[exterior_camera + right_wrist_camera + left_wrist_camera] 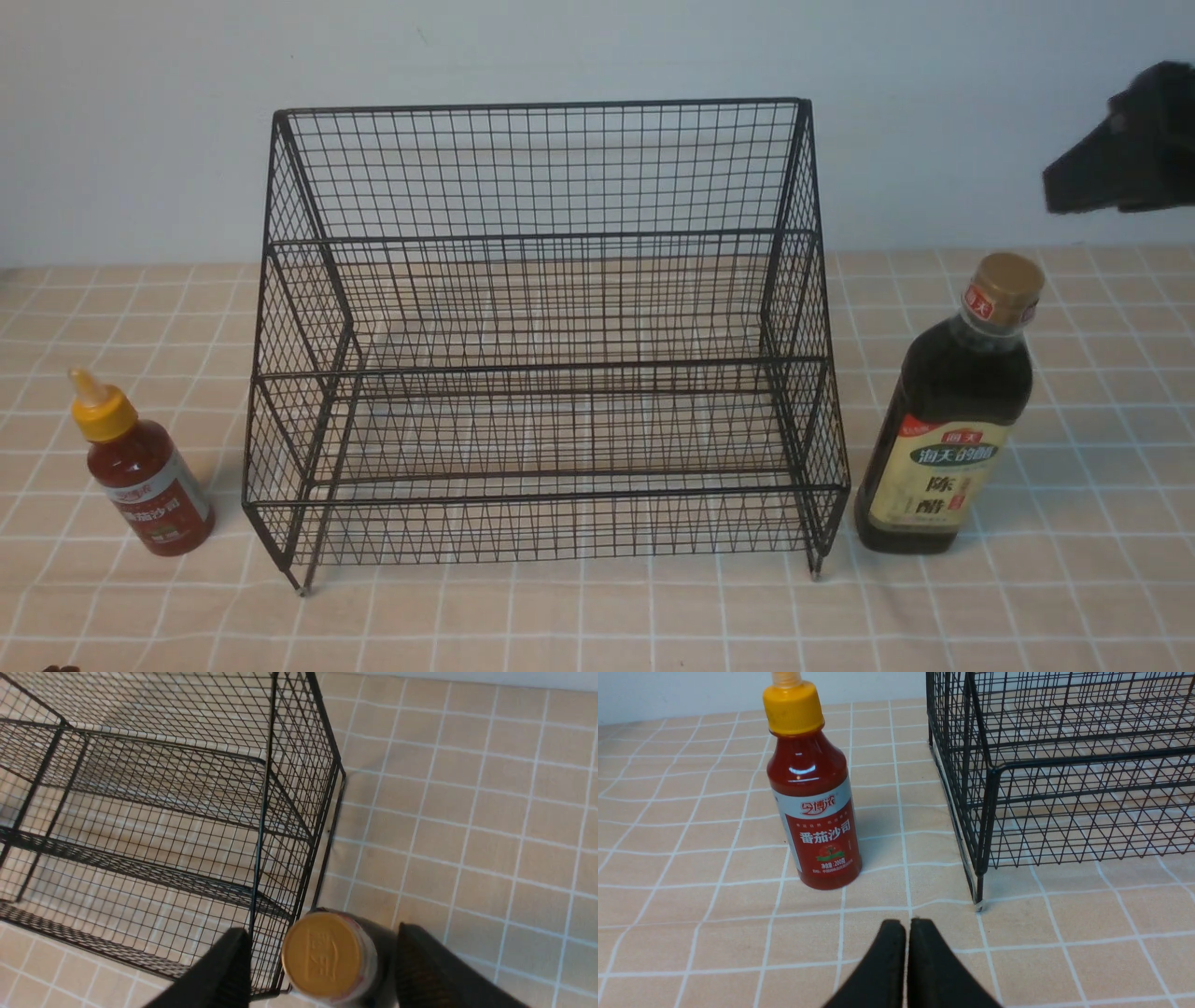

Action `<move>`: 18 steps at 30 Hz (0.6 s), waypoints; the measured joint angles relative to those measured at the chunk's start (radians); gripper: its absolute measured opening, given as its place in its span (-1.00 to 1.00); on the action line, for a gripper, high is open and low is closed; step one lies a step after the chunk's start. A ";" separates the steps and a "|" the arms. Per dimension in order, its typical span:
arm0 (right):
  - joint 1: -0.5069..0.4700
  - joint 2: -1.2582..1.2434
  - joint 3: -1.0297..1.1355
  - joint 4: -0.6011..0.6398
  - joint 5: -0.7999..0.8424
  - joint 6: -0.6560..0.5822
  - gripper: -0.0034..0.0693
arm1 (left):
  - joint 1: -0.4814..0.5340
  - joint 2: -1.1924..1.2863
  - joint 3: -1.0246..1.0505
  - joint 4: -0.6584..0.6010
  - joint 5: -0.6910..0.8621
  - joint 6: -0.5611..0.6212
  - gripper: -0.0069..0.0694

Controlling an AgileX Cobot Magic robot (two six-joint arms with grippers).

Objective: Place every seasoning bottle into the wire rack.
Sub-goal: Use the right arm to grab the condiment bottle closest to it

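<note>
The black wire rack [546,336] stands mid-table with both tiers empty. The small red sauce bottle [145,471] with a yellow nozzle cap stands upright to the rack's left. In the left wrist view the red sauce bottle [815,812] stands ahead of my shut, empty left gripper [906,924], near the rack's corner foot [979,903]. The tall dark vinegar bottle [948,411] stands upright to the rack's right. My right gripper [1106,163] hovers well above it, open. In the right wrist view the gold cap [322,954] shows between the open fingers of the right gripper [322,928].
A peach cloth [597,616] with a white grid covers the table. A pale wall [597,47] runs behind the rack. The rack's right side wall [299,812] stands close beside the vinegar bottle.
</note>
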 joint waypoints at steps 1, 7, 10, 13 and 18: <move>0.008 0.004 0.000 -0.004 -0.007 -0.002 0.30 | 0.000 0.000 0.000 0.000 0.000 0.000 -0.84; 0.084 0.092 0.000 -0.085 -0.032 0.004 0.62 | 0.000 0.000 0.000 0.000 0.000 0.000 -0.84; 0.092 0.144 0.000 -0.110 -0.002 0.016 0.64 | 0.000 0.000 0.000 0.000 0.000 0.000 -0.84; 0.093 0.179 0.000 -0.153 0.017 0.054 0.62 | 0.000 0.000 0.000 0.000 0.000 0.000 -0.84; 0.093 0.203 0.000 -0.177 0.042 0.103 0.33 | 0.000 0.000 0.000 0.000 0.000 0.000 -0.84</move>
